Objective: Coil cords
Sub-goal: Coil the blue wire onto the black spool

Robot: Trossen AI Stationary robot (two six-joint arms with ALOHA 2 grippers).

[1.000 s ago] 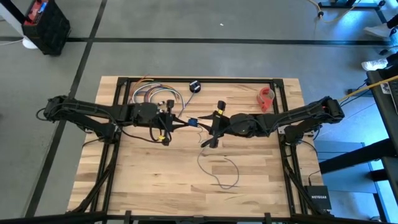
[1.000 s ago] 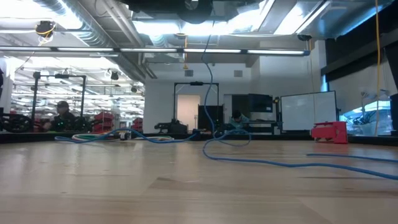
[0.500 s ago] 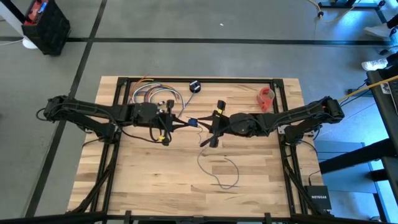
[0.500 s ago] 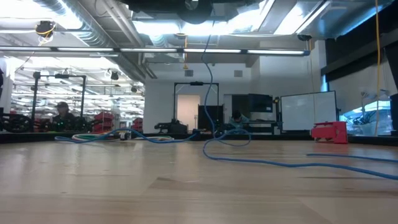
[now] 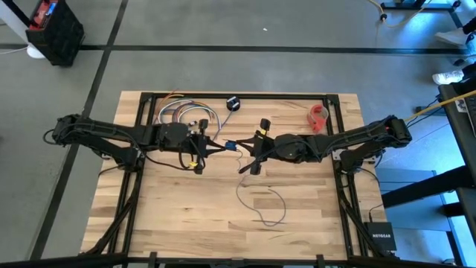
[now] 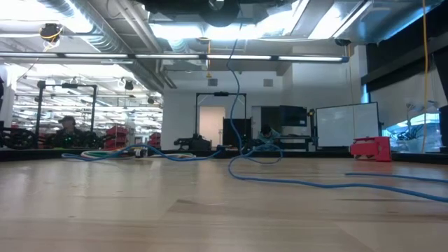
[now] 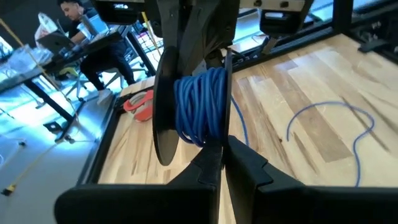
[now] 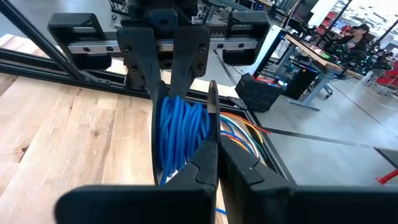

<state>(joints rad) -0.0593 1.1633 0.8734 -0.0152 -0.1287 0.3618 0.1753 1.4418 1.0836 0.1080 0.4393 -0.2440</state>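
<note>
Cord [image 7: 200, 107] is wound blue on a black spool [image 7: 169, 112], held between my two grippers above the middle of the table [image 5: 178, 216].

I see the left gripper [image 7: 222, 163] with its fingers [image 7: 249, 171] closed together on the edge of the spool, and the right gripper [image 8: 214, 163] closed on the same spool from the other side, its fingers [image 8: 202, 155] pressed to the rim. From the coil [image 8: 180, 134] a loose part of the cord [image 5: 260, 201] hangs down to the wood and lies there in a curve, toward the near side of the table. Both arms reach in from the two sides and meet at the centre. At the far edge lie a bundle of coloured cables [image 5: 182, 115], a small black puck [image 5: 233, 103] and a red object [image 5: 319, 116]. A person [image 7: 81, 37] sits at a desk beyond the table.
</note>
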